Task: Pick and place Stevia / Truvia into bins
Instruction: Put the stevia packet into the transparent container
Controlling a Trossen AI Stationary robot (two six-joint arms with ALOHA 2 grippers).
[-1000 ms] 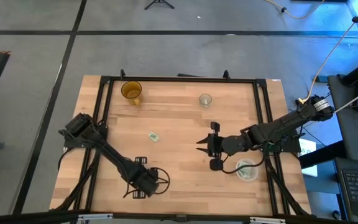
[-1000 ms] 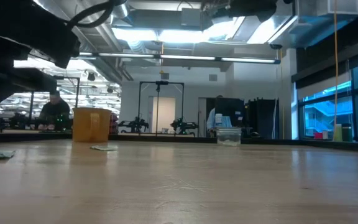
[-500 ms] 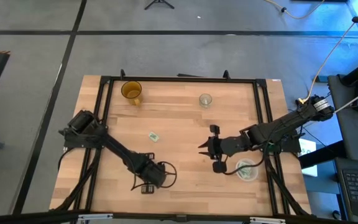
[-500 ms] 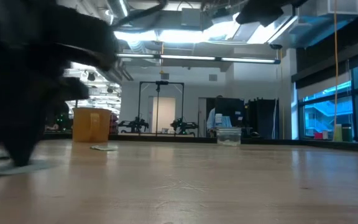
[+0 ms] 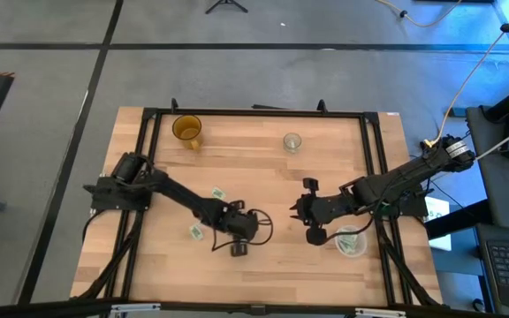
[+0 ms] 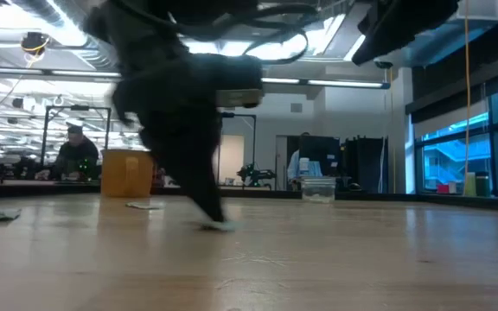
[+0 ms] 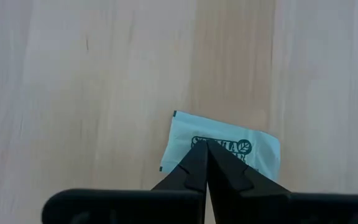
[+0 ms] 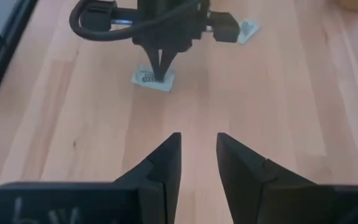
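My left gripper [image 7: 207,146] is shut, its tips pinching a white sachet with green print [image 7: 229,149] that lies flat on the wood near the table's middle. In the high view the left gripper [image 5: 237,228] hides that sachet. Two more sachets lie flat on the table, one [image 5: 218,193] just beyond the left arm, one [image 5: 196,232] on its near side. My right gripper [image 5: 297,213] hovers open right of the left one, facing it; in its wrist view the fingertips [image 8: 197,146] are apart. The round clear bin [image 5: 352,240] sits by the right arm with sachets inside. My left gripper holds the sachet pinched between its shut fingertips [image 7: 199,163], about midway along its length. The fingers come from above, pointing down. The sachet stays flat on the table [image 6: 219,226].
A yellow cup [image 5: 186,130] and a small clear cup [image 5: 292,141] stand near the table's far edge. A black frame [image 5: 254,113] runs around the tabletop. Bare wood lies between the two grippers and along the near edge. A person [image 6: 76,155] shows in the room behind.
My left gripper has swept from the near-left part of the table toward the right and far side, staying shut and low. The sachet between its tips has slid along the table with it. The sachet on the arm's near side is now uncovered.
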